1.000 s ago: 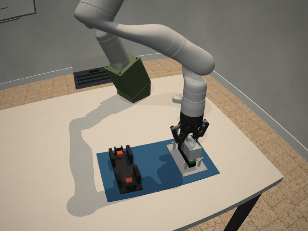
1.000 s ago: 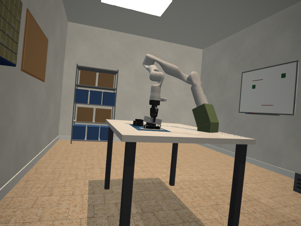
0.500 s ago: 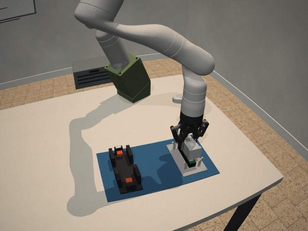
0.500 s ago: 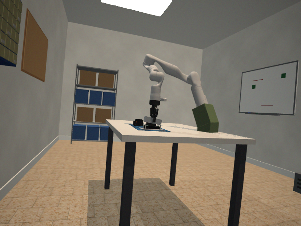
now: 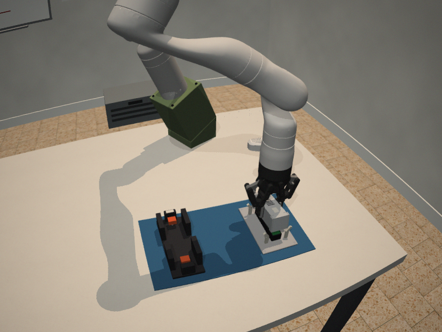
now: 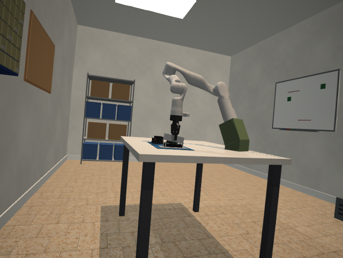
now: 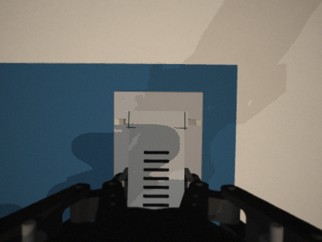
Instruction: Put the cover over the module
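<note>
Jaws clamped on cover (image 5: pixel 279 222) (image 6: pixel 167 137) (image 7: pixel 156 137), tilted above module (image 5: pixel 275 236) (image 6: pixel 174 145) | level first, lower gently | walls thin: no extra squeeze | release once seated on base plate (image 5: pixel 282 247) (image 6: pixel 172 148) (image 7: pixel 168 101)

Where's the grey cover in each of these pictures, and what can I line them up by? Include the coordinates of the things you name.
Top: the cover (image 5: pixel 277 215) (image 6: pixel 167 137) (image 7: pixel 156 137) is right of centre, below the hand (image 5: pixel 270 210) (image 6: pixel 175 138) (image 7: pixel 156 178).
Exterior: just below centre, tilted, above the table's far left part.
Wrist: centre, running down to the bottom, slots showing.
Shared landmark: the blue mat (image 5: pixel 214 221) (image 6: pixel 189 149) (image 7: pixel 47 101) beneath it.
</note>
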Tool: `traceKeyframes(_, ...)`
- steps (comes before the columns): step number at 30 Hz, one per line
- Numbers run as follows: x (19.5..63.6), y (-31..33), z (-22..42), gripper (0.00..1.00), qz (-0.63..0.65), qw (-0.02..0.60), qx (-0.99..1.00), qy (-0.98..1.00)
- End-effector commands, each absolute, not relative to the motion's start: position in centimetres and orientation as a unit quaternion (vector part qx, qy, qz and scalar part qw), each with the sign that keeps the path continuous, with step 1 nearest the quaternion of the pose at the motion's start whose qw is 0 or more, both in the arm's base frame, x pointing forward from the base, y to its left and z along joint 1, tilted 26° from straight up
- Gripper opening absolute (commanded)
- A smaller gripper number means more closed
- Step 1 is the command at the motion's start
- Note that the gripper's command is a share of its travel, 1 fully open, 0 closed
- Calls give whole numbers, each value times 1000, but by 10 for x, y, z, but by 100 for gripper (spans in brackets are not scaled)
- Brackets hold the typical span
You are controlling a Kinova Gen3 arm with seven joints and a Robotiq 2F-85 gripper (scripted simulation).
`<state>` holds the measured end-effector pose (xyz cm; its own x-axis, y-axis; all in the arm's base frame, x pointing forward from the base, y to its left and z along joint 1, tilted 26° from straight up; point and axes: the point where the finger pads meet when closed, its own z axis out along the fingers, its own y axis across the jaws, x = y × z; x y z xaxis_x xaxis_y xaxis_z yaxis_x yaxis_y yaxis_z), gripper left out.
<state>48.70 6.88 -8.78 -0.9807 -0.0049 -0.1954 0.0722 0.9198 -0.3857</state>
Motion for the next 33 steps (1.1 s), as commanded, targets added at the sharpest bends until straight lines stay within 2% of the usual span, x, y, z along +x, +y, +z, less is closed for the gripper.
traceKeyframes(1,487,68,-92,0,-199,95,17,975)
traceKeyframes(33,487,68,-92,0,-199,95,17,975)
